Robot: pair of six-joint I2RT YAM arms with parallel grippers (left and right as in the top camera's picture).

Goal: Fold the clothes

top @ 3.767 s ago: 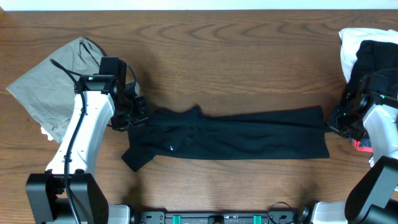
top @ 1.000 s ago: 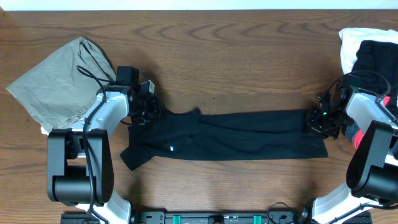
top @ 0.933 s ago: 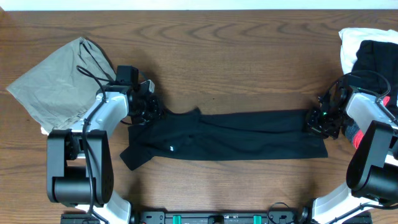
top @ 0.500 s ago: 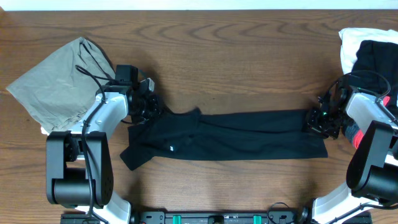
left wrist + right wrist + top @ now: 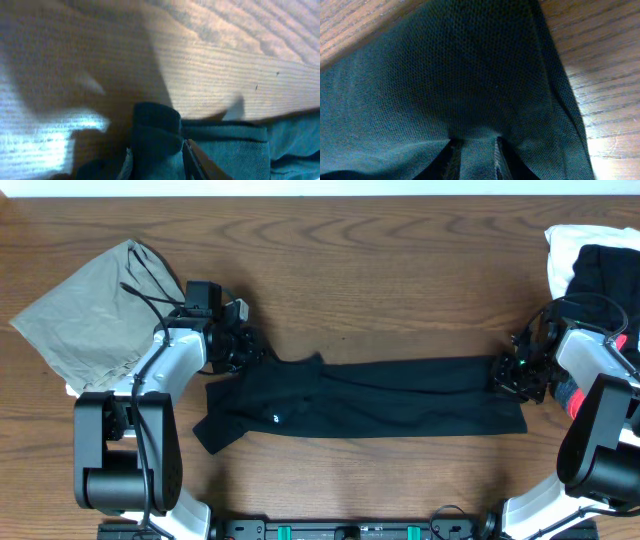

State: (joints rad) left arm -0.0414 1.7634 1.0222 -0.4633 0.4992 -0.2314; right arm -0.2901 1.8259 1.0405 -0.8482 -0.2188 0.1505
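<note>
A long black garment (image 5: pixel 370 395) lies stretched across the middle of the table, folded lengthwise. My left gripper (image 5: pixel 243 350) is closing on its upper left corner; in the left wrist view the dark cloth (image 5: pixel 155 135) bunches between the fingers (image 5: pixel 157 160). My right gripper (image 5: pixel 508 375) is part open over the upper right end; in the right wrist view the black mesh cloth (image 5: pixel 470 75) lies flat beneath the fingers (image 5: pixel 475 150). Both ends lie on the wood.
A folded olive-grey garment (image 5: pixel 85 315) lies at the far left. A pile of white and black clothes (image 5: pixel 595 265) sits at the far right corner, with a red object (image 5: pixel 575 402) beside my right arm.
My left gripper has barely moved over the last second. Compared with 3.8 s ago both arms have swung and the garment looks much the same. Right gripper is still.
</note>
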